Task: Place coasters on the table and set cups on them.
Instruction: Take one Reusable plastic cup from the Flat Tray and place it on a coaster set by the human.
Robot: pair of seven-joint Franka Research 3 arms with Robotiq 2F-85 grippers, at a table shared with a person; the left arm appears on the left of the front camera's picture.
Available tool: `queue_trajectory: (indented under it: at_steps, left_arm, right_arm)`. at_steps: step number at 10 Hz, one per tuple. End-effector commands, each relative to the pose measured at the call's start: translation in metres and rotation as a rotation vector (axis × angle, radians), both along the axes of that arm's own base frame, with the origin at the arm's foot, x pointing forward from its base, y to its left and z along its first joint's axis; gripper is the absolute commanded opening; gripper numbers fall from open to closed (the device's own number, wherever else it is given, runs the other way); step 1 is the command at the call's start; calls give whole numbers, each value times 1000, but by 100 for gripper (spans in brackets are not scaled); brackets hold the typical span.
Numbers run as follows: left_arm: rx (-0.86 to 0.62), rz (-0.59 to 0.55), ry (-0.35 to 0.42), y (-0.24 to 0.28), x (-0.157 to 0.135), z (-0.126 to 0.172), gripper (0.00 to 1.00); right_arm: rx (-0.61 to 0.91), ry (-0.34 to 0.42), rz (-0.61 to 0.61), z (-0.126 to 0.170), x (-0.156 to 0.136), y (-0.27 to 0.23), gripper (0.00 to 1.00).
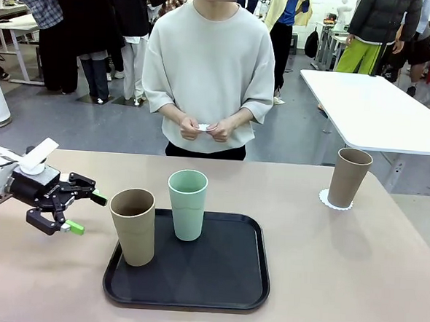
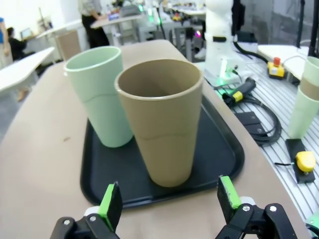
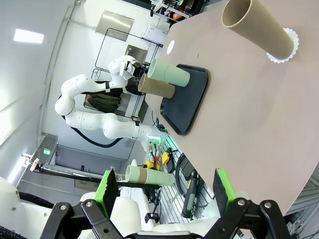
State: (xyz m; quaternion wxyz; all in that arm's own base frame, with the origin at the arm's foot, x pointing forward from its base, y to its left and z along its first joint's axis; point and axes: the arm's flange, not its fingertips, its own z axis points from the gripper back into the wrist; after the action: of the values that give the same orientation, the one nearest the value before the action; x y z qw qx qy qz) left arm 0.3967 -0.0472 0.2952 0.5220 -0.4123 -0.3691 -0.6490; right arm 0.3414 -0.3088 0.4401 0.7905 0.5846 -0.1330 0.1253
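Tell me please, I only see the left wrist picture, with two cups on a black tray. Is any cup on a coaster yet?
Observer: Yes. A third tan cup stands on a white coaster on the table, off the tray, toward the robot's right.
Operator: Where are the other coasters?
Observer: The person's hands hold something small and white at the far side. I can't tell if it's coasters.
Operator: Is the other arm busy?
Observer: No. The right fingers are open, nothing between them, far from the cups.
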Motion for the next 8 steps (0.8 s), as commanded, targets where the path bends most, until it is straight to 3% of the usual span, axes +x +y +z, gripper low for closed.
queue_trajectory:
  at_steps: [1, 8]
  left_arm:
    - [-71, 27, -47, -7, 12, -7, 100]
    - [-103, -47, -1, -38, 17, -28, 100]
  right_arm:
    - [4, -7, -8, 0, -1, 2, 100]
    - [4, -7, -8, 0, -1, 2, 100]
